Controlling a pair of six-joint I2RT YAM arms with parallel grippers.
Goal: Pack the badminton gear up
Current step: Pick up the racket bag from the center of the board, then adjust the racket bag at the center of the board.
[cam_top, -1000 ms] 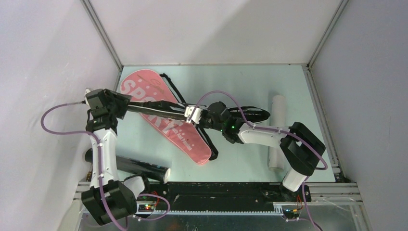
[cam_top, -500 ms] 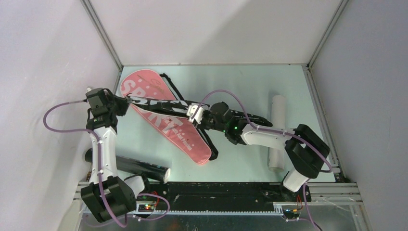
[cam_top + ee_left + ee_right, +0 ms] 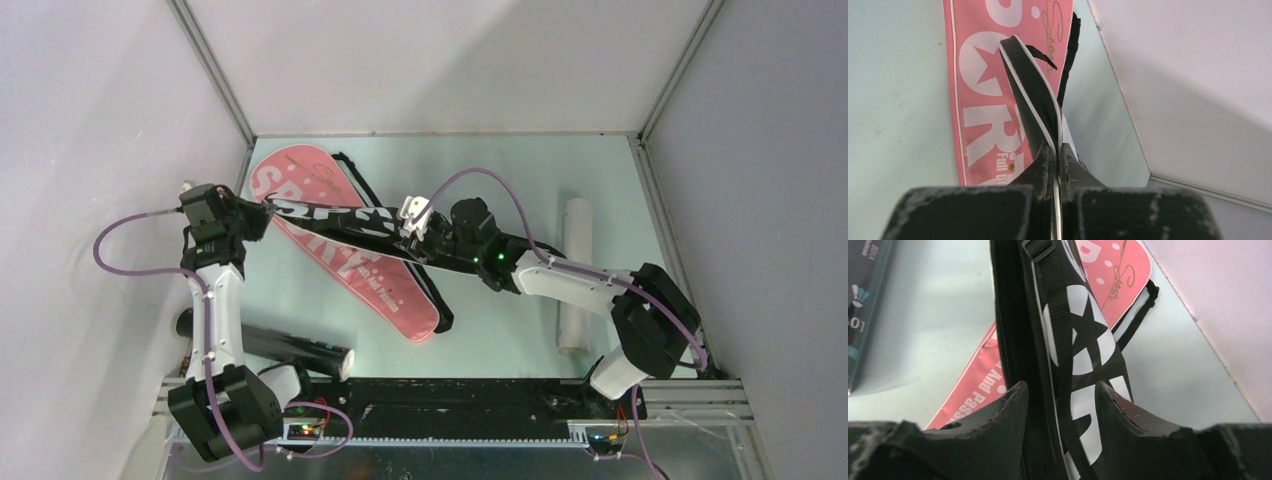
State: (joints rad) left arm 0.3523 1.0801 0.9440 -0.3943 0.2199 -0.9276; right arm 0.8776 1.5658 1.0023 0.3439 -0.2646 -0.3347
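A black "SPORT" racket cover point(image 3: 330, 220) hangs edge-up over a pink "SPORT" cover point(image 3: 375, 285) that lies flat on the table. My left gripper point(image 3: 262, 212) is shut on the black cover's white-trimmed head edge point(image 3: 1030, 85), seen pinched between the pads point(image 3: 1045, 160). My right gripper point(image 3: 415, 225) is open, its jaws standing either side of the black cover point(image 3: 1083, 355) and its strap, with gaps on both sides. The pink cover point(image 3: 1113, 270) shows underneath in the right wrist view. No racket or shuttlecock is in view.
A white shuttle tube point(image 3: 577, 270) lies lengthwise near the right wall. A black shuttle tube point(image 3: 290, 347) lies at the near left, by the left arm's base. Walls close in the table on the left, back and right.
My left gripper has shut on the black cover's head edge. My right gripper has opened, letting go of the cover, and its arm has shifted a little to the right.
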